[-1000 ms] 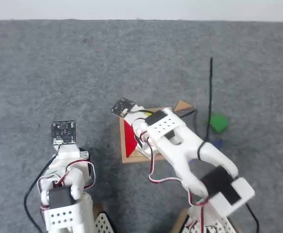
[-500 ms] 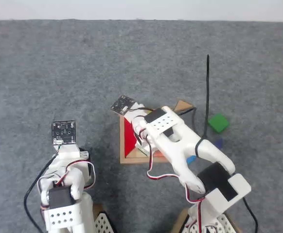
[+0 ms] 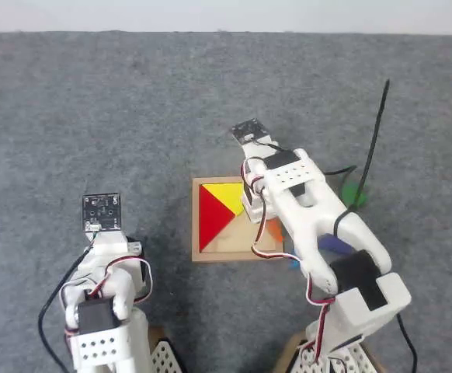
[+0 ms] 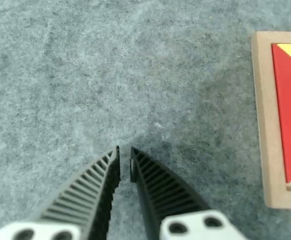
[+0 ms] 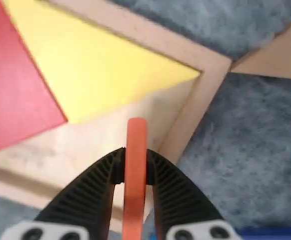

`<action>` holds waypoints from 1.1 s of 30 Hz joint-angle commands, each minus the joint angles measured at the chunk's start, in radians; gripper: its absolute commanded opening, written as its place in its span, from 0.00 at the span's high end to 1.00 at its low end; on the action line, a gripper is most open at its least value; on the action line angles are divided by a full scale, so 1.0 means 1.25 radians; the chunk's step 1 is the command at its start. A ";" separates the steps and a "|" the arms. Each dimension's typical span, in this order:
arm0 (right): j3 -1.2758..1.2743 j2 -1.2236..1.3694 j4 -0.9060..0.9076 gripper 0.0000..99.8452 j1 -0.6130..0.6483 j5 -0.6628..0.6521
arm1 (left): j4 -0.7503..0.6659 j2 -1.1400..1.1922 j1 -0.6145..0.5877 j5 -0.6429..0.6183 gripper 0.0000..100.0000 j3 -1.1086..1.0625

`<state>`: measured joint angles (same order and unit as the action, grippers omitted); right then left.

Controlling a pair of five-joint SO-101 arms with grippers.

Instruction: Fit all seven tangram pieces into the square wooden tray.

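1. The right hand [image 5: 134, 152] is clamped on an orange tangram piece [image 5: 135, 175]. The piece stands on edge between the two black ribbed fingers [image 5: 98, 185].
2. That piece hangs over the bare floor of the square wooden tray [image 5: 205, 95], near one corner and close to the rim. Whether its lower edge touches the wood cannot be told. In the high view a bit of orange [image 3: 274, 229] shows beside the right arm, at the tray's [image 3: 196, 225] right side.
3. Just beside the held piece lies the yellow triangle [image 5: 95, 70], flat in the tray with one sharp tip toward that corner. From above, the yellow triangle [image 3: 227, 194] runs along the far rim.
4. The red triangle [image 5: 15, 85] lies flat against the yellow one, edge to edge. In the high view the red triangle [image 3: 209, 217] sits along the left rim.
5. Outside the tray, a plain wooden triangle [image 5: 270, 55] rests on the grey desk [image 3: 94, 101] just past the corner.
6. A green piece [image 3: 356, 191] and a blue piece [image 3: 333, 245] lie to the right of the tray, partly behind the arm.
7. The left hand [image 4: 124, 152] has its tips together with only a sliver between them, and it grips nothing. It is low over the desk, apart from the tray's rim [image 4: 260, 115].
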<state>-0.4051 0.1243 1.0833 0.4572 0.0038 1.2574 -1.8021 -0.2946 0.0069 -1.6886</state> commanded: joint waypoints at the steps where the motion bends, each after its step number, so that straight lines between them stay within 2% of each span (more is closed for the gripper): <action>1: 0.061 -0.004 -0.019 0.99 0.018 0.053 | 0.002 -0.014 0.005 0.004 0.96 0.004; 5: 0.093 -0.003 -0.033 0.99 0.055 0.066 | 0.002 -0.014 0.005 0.004 0.96 0.004; 9: 0.103 0.006 -0.096 0.99 0.068 0.177 | 0.002 -0.014 0.005 0.004 0.96 0.004; 13: 0.076 0.006 -0.133 0.99 0.064 0.227 | 0.002 -0.014 0.005 0.004 0.96 0.004; 16: 0.048 0.006 -0.149 0.97 0.067 0.226 | 0.002 -0.014 0.005 0.004 0.96 0.004; 23: -0.029 0.007 -0.225 0.78 0.061 0.226 | 0.002 -0.014 0.005 0.004 0.96 0.004; 27: -0.045 0.003 -0.240 0.78 0.042 0.226 | 0.002 -0.014 0.005 0.004 0.96 0.004; 33: -0.042 -0.003 -0.235 0.81 -0.046 0.225 | 0.002 -0.014 0.005 0.004 0.96 0.004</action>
<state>-0.4603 0.1427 0.7979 0.4680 0.2770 1.2574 -1.8021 -0.2946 0.0069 -1.6886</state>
